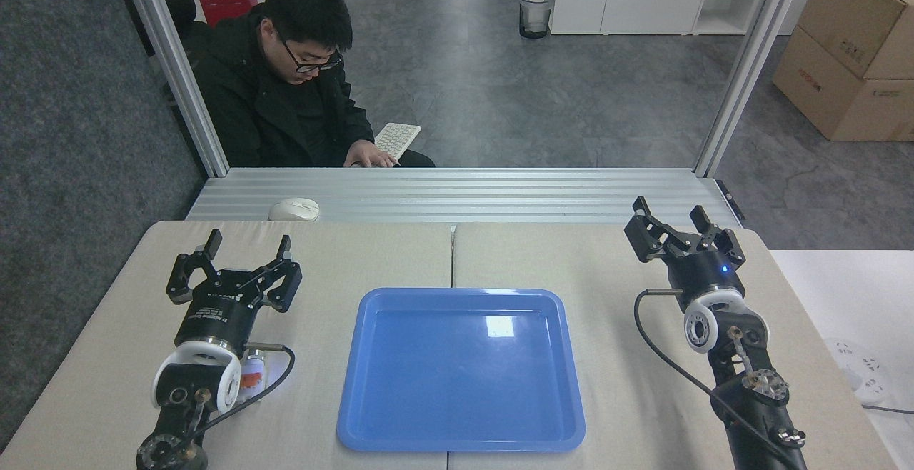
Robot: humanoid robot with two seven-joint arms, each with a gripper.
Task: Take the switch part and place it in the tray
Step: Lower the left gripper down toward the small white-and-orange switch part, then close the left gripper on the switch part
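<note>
Showing two claws, both spread, empty; one switch part; one tray.

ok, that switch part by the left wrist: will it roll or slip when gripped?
The switch part looks small and hard-plastic, so probably light and stiff. Its blocky orange middle suggests it won't roll far. It's half hidden behind the left arm, so that's tentative.

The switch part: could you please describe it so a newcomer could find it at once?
Start at the large glossy blue plastic tray on the beige table. Look left to the left arm's white wrist joint; the small white-and-orange plastic switch part lies half-hidden beside it. Nothing else there is orange.
</note>
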